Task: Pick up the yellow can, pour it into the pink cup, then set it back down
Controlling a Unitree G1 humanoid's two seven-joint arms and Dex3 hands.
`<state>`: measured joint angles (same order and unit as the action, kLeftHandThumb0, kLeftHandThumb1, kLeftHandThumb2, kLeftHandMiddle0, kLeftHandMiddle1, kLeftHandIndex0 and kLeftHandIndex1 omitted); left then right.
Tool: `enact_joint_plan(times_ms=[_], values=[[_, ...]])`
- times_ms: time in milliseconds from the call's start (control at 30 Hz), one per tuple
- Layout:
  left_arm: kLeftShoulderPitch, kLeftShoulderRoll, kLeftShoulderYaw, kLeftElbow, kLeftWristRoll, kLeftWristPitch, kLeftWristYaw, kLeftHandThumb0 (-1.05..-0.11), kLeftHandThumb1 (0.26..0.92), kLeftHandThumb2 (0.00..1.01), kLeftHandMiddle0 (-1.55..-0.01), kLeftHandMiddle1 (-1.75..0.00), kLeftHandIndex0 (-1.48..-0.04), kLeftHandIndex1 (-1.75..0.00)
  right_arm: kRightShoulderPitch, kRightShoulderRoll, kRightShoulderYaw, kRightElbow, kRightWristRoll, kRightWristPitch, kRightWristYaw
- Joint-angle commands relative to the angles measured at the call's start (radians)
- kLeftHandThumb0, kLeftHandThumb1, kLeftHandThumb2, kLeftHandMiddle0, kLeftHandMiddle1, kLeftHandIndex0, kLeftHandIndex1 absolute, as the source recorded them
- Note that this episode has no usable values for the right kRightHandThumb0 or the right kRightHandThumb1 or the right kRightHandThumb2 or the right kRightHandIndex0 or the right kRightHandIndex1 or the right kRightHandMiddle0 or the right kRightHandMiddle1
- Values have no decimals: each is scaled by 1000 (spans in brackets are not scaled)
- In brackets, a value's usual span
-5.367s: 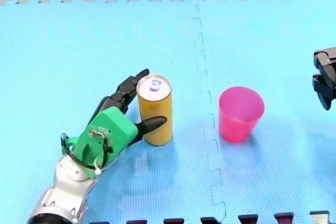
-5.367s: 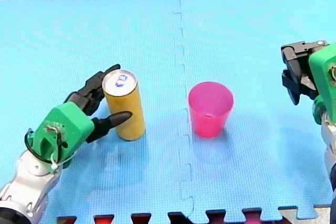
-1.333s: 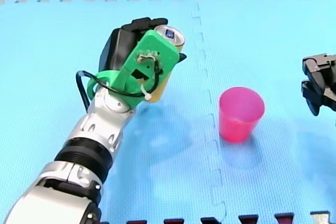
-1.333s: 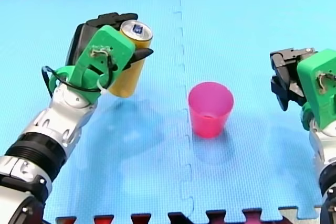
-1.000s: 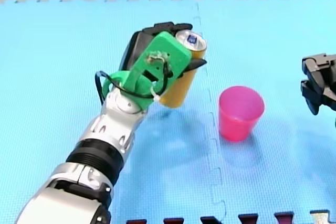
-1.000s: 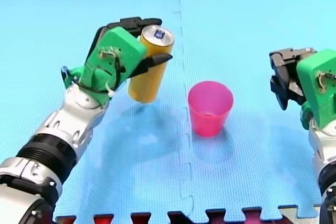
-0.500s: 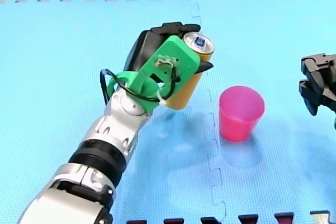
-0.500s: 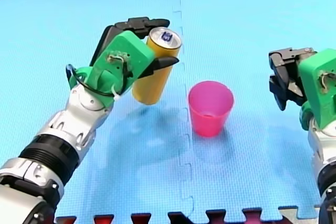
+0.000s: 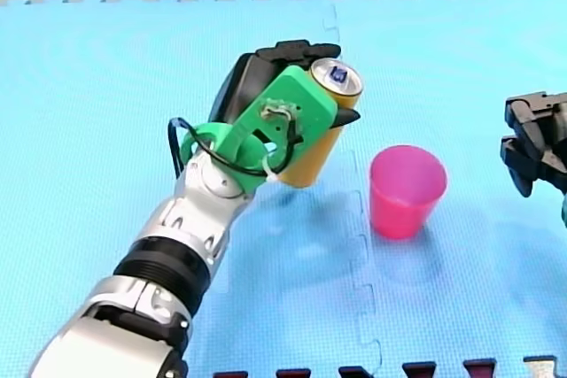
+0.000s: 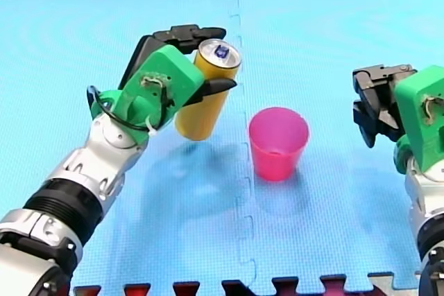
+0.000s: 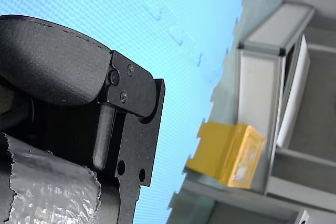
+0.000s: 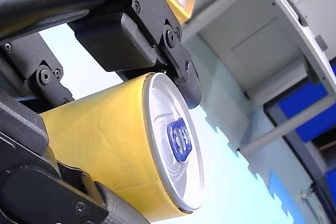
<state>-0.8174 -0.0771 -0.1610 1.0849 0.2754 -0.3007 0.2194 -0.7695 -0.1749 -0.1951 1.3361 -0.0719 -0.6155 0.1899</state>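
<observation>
1. The robot's left hand [image 10: 165, 75] has its fingers closed round the yellow can [image 10: 201, 112]. It holds the can clear of the blue foam mat [image 10: 312, 46], just left of the pink cup [image 10: 277, 145], and tilts the lid toward the cup.
2. The lid appears to sit short of the cup's rim. Further tilting before the can's mouth is over the cup would likely send the contents onto the mat beside it.
3. The cup stands free and looks light. A brush from the can's edge or the thumb could push it or tip it over.
4. The can's wall looks smooth, so rolling the wrist for the pour could let it slide in the grasp.
5. The second wrist view shows the lid and its blue tab [image 12: 178, 140], but not whether the can is open. How full it is cannot be told.
6. The right hand [image 10: 378, 105] is well to the right of the cup and holds nothing. How far open it is cannot be told.
</observation>
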Motion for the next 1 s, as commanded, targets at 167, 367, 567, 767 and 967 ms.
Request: enact_joint_plan(times_ms=[167, 367, 567, 767, 967], values=[[-17, 2, -36, 17, 42, -49, 13, -420, 790, 1, -1379, -4, -1183, 0, -5, 7, -28, 3, 32, 15, 24], [-27, -4, -49, 33, 60, -59, 34, -431, 791, 1, -1377, -2, -1177, 0, -7, 8, -27, 3, 27, 27, 18], [-39, 10, -89, 40, 118, -72, 74, -440, 789, 0, -1380, -3, -1179, -1, -13, 9, -28, 4, 27, 51, 19], [-58, 18, -115, 56, 156, -108, 112, -448, 791, 1, -1383, -4, -1185, -3, -16, 11, -26, 4, 23, 64, 14], [-78, 25, -128, 58, 168, -119, 108, -469, 801, 3, -1372, -1, -1173, -1, -18, 18, -41, 5, 40, 74, 35]])
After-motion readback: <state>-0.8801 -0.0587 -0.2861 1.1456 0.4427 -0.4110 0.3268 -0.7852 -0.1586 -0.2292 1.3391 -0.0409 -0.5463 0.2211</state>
